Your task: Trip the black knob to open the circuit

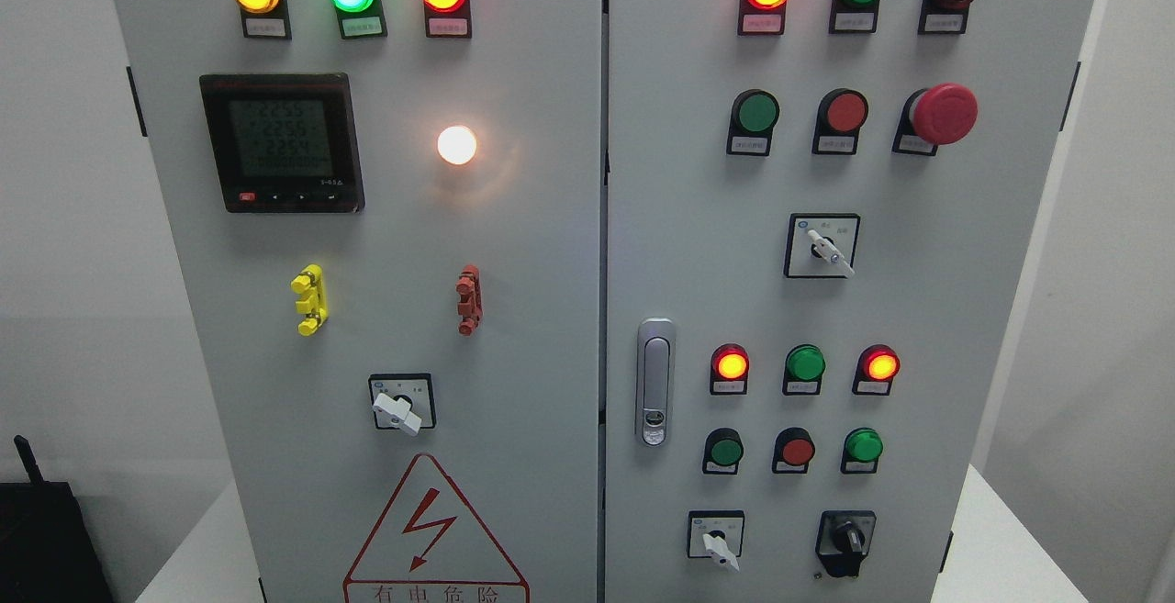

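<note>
A grey two-door control cabinet (514,309) fills the frame — neither robot hand is in view, so their state cannot be told. On the left door sit a digital meter (281,142) and a white selector switch (397,410). The black knob (846,541) sits untouched at the right door's lower right corner — just right of another white selector (718,544).

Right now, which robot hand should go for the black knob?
Probably the right. The black knob sits at the lower right of the right-hand door, on the side the right arm enters from. Neither robot hand is in view, so this rests on position alone.
</note>
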Robot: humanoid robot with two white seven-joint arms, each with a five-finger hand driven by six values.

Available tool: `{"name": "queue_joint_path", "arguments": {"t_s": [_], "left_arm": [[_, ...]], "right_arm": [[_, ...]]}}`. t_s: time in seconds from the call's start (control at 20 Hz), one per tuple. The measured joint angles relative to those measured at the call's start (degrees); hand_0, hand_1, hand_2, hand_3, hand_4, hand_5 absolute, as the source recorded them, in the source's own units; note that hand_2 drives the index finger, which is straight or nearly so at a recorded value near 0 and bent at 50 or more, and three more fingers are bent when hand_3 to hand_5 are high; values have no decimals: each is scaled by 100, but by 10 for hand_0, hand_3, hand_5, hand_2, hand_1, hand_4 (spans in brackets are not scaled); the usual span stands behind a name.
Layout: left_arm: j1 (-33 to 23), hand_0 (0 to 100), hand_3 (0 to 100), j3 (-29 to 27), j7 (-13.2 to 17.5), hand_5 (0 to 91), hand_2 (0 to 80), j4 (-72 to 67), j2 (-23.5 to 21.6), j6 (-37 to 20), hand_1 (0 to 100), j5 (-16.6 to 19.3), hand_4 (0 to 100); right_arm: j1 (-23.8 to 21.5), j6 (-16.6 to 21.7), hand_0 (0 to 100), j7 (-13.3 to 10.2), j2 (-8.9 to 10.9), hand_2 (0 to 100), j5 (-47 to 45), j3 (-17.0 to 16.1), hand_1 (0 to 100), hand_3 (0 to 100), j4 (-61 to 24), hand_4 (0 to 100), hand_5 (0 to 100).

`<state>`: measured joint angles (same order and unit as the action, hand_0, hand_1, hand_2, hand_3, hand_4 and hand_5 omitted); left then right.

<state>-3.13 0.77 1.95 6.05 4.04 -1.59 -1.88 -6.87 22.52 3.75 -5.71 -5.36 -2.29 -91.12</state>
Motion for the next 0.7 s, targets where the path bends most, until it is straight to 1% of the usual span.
{"name": "queue_joint_path", "arguments": {"t_s": [0.7], "left_arm": [[0, 120, 0, 0, 0, 0, 0, 0, 0, 0, 389, 0, 0]], "right_arm": [[221, -265, 981, -1, 18, 0, 0, -48, 841, 941, -195, 896, 916]]}}
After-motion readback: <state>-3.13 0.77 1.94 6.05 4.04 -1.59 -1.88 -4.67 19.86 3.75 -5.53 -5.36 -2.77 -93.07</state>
